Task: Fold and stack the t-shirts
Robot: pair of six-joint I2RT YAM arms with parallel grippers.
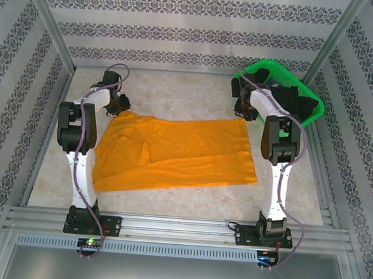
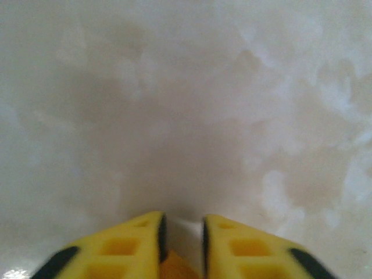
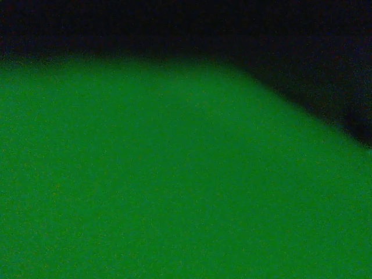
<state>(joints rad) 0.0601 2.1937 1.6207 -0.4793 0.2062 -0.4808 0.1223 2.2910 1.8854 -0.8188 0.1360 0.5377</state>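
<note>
The main risk is a lopsided pull. The left hand [image 2: 182, 221] has its yellow fingers drawn nearly together on a small tuck of the orange shirt [image 1: 179, 155] at its far left corner, and so thin a bite could slip out once the cloth is lifted or dragged. The right hand [image 1: 242, 108] sits at the shirt's far right corner, just beside the basket [image 1: 309, 95]. I cannot tell whether it is open or closed (its own camera is too near something green and blurred to help). If it has no cloth, or catches the basket wall instead, one corner would travel alone and the shirt would twist rather than fold. The shirt lies spread on the tabletop [image 1: 177, 90] between the arms. A loose flap is doubled over near its left side, a wrinkle that could get folded in. The basket, at the far right, holds the black shirts [image 1: 293, 99] in a crumpled heap, none folded or stacked yet.
</note>
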